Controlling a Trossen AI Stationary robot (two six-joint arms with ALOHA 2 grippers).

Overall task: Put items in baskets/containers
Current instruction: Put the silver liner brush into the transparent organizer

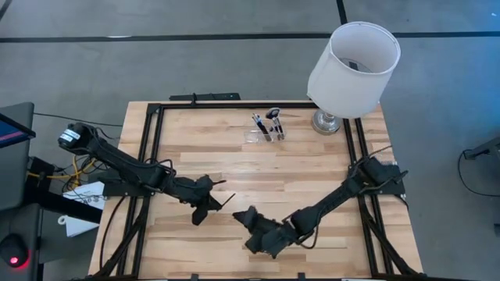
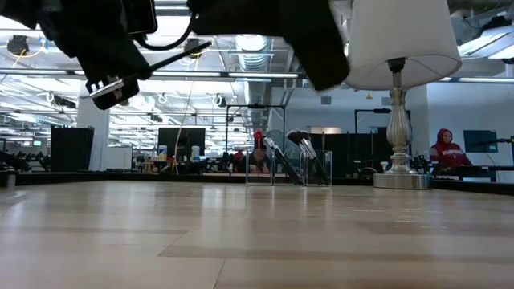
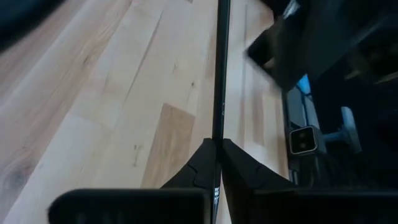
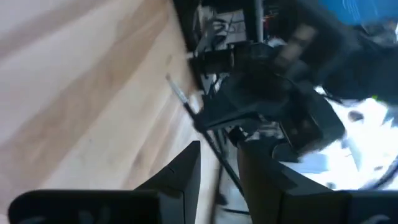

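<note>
One organizer (image 1: 265, 133), roughly four brushes (image 1: 266, 125) inside; one lamp (image 1: 353, 66).

Slim black-handled makeup brush (image 1: 224, 200) pinched in the closed left gripper (image 1: 209, 201), held clear above the wooden table (image 1: 234, 156), well apart from the clear plastic organizer (image 1: 266, 133), several brushes (image 1: 269, 123) stood leaning inside the organizer, organizer set just beside the lamp base (image 1: 328, 121)

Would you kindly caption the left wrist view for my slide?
Left gripper shut on a slim black brush above the wooden table.
</note>
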